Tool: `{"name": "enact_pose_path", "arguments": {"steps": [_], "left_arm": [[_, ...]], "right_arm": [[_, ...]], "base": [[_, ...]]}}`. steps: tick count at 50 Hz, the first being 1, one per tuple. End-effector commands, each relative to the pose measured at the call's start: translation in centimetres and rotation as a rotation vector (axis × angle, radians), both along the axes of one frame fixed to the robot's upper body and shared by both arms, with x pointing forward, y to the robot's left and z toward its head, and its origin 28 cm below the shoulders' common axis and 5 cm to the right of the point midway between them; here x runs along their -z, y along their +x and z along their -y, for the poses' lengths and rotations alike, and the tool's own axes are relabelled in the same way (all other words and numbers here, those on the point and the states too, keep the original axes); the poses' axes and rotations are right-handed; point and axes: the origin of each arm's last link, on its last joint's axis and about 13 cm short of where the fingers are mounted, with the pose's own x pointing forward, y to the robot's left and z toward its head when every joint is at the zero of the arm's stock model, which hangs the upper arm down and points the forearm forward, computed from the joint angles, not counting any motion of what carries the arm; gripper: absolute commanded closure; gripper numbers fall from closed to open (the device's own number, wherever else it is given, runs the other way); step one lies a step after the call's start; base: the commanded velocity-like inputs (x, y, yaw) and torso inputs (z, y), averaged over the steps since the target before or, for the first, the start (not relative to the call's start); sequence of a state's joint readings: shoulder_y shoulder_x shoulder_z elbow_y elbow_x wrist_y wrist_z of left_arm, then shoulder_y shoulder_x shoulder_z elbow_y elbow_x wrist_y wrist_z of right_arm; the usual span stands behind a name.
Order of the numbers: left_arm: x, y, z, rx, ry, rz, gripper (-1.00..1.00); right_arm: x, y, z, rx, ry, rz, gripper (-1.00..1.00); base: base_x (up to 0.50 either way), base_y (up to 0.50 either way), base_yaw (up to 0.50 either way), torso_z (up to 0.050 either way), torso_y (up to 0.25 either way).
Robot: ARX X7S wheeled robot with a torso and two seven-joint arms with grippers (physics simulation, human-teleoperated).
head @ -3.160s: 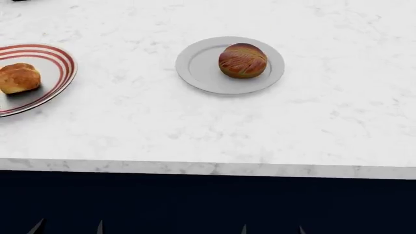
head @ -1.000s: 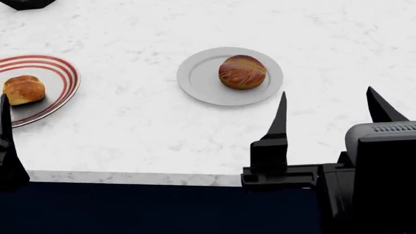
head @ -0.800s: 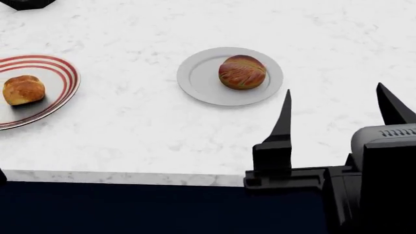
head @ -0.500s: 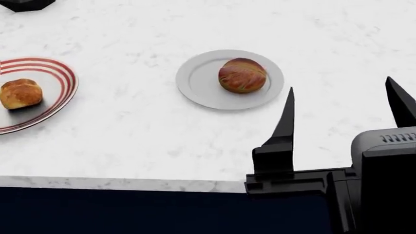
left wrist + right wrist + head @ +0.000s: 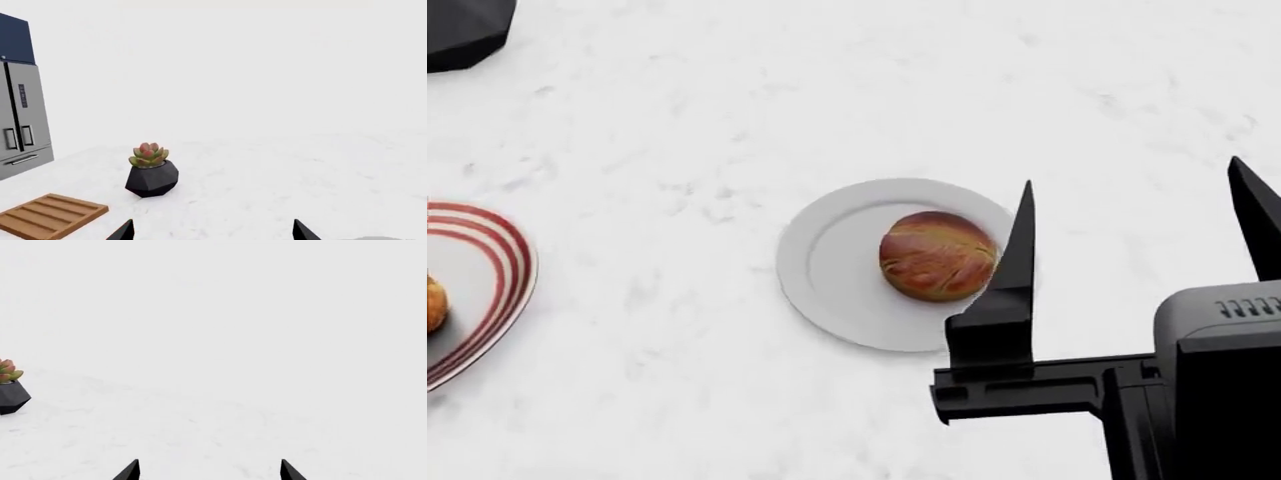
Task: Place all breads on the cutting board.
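We are on the reach for the loaf [image 5: 934, 255], mid-frame on the grey plate [image 5: 827, 270]. Right claw [image 5: 1141, 235] spread apart beside it, empty; left claw [image 5: 212, 231] also apart. Board [image 5: 52, 216] lower left in left wrist view. Next: lower over loaf, close.

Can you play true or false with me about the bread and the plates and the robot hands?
1. The striped round loaf sits on the grey plate. True.
2. The cutting board already has bread on it. False: it is bare.
3. The right gripper is open. True.
4. The right gripper is holding the loaf. False: its fingers are spread and hold nothing.
5. The succulent grows in a white pot. False: the pot is black.
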State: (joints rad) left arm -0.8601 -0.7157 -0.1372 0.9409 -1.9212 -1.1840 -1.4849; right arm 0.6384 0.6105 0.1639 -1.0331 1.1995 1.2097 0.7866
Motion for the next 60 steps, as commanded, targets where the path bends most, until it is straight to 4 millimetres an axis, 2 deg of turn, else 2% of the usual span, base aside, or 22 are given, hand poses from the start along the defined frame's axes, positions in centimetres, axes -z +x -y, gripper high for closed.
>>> {"name": "enact_pose_path", "arguments": {"steps": [1,47,60], "left_arm": [[-0.11,-0.06,-0.17,-0.010,0.000,0.008,-1.00],[-0.38,0.13,0.03,0.001,-0.001,0.014,-1.00],[-0.65,0.26,-0.03,0.007,0.006,0.016,-1.00]], "right_arm": [[0.00,-0.13,-0.09,-0.003,-0.003,0.002,-1.00],[-0.03,-0.14,-0.11,-0.031,0.010,-0.001,-1.00],[0.02,0.15,0.00,-0.018,0.034,-0.018,-1.00]], "base": [[0.48,0.11,0.00,0.000,0.000],[0.41,0.10,0.00,0.000,0.001],[0.20,0.00,0.00,0.000,0.000]]}}
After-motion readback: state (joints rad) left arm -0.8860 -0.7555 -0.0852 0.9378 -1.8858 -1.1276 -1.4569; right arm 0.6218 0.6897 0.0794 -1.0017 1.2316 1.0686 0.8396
